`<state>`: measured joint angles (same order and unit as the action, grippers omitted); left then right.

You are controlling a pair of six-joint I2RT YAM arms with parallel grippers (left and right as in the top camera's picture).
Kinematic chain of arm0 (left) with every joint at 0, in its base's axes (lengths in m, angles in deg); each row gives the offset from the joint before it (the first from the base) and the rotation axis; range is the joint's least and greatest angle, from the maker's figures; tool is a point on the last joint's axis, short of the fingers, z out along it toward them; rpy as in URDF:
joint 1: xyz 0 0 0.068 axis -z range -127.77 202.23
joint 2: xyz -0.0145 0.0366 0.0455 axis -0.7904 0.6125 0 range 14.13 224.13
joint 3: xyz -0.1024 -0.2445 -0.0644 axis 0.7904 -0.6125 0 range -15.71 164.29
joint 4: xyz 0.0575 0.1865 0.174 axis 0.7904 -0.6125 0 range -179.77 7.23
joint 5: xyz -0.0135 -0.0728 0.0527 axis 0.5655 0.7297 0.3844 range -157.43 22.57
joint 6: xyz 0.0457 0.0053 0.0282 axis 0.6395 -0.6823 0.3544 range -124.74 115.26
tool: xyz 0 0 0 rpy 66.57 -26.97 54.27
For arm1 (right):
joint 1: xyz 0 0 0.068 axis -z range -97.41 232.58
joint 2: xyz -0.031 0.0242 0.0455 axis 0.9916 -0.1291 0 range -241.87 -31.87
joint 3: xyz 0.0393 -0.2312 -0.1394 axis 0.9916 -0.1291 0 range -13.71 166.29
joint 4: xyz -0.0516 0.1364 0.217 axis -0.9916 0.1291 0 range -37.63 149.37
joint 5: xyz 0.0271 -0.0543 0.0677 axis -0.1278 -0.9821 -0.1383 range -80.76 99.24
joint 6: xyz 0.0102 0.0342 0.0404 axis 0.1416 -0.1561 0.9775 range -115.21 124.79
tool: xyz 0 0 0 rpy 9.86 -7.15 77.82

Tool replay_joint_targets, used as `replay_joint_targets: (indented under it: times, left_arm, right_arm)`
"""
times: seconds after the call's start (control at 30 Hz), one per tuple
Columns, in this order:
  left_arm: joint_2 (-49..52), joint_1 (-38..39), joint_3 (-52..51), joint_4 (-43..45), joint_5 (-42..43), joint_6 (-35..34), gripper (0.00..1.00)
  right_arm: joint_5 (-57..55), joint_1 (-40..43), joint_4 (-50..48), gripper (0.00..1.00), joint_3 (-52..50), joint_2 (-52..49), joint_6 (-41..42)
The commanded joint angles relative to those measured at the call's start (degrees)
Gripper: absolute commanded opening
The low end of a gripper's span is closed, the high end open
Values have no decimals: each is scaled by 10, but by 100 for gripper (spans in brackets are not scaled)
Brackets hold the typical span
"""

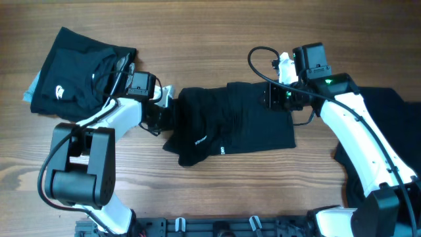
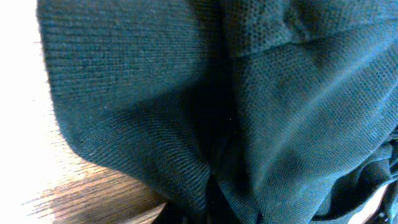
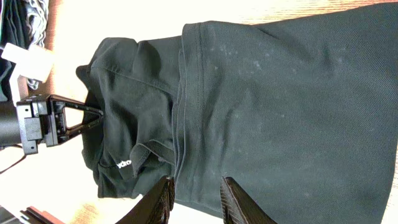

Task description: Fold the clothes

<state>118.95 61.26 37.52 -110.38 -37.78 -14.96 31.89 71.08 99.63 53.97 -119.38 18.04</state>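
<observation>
A black shirt-like garment point(image 1: 230, 122) lies half folded and bunched across the table's middle, with small white print near its front edge. My left gripper point(image 1: 168, 105) is at the garment's left edge, shut on the fabric. In the left wrist view the cloth point(image 2: 249, 112) fills the picture and hides the fingers. My right gripper point(image 1: 271, 97) hovers over the garment's back right part. In the right wrist view its fingers point(image 3: 163, 199) stand apart over the flat cloth point(image 3: 280, 112) with nothing between them. The left gripper point(image 3: 62, 118) also shows there, at the collar end.
A pile of folded black clothes point(image 1: 79, 72) with a white logo sits at the back left, over something light blue. Another black garment point(image 1: 388, 131) lies at the right edge under the right arm. Bare wood point(image 1: 263, 191) runs along the table's front.
</observation>
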Motion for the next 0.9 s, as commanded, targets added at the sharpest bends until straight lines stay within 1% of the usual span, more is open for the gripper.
replay_joint_targets:
  times: [0.0, 0.17, 0.23, 0.33, 0.4, 0.47, 0.73, 0.77, 0.87]
  left_arm:
    - [4, -5, 10, -72, -53, 8, 4]
    - [-53, -60, 149, -281, -223, 13, 4]
    - [-67, -75, 205, -335, -235, 25, 4]
    - [-77, -76, 270, -376, -206, 25, 4]
    - [-78, -61, 291, -377, -164, 18, 4]
    - [-77, -42, 292, -369, -144, 0, 4]
    - [-44, 101, 292, -316, -143, -91, 4]
    - [-32, 128, 292, -299, -143, -115, 4]
    - [-7, 183, 292, -259, -143, -143, 4]
  right_arm:
    - [2, 1, -1, 29, 7, 4, 3]
    - [2, 1, -2, 29, 7, 4, 4]
    - [2, 1, -3, 29, 7, 4, 4]
    - [2, 1, -8, 29, 7, 4, 4]
    - [0, 1, -9, 29, 7, 4, 4]
    - [-5, 1, -9, 29, 7, 4, 4]
    - [-9, 17, 1, 29, 7, 4, 4]
    - [-9, 20, 3, 29, 7, 4, 4]
    - [-9, 24, 3, 30, 7, 4, 4]
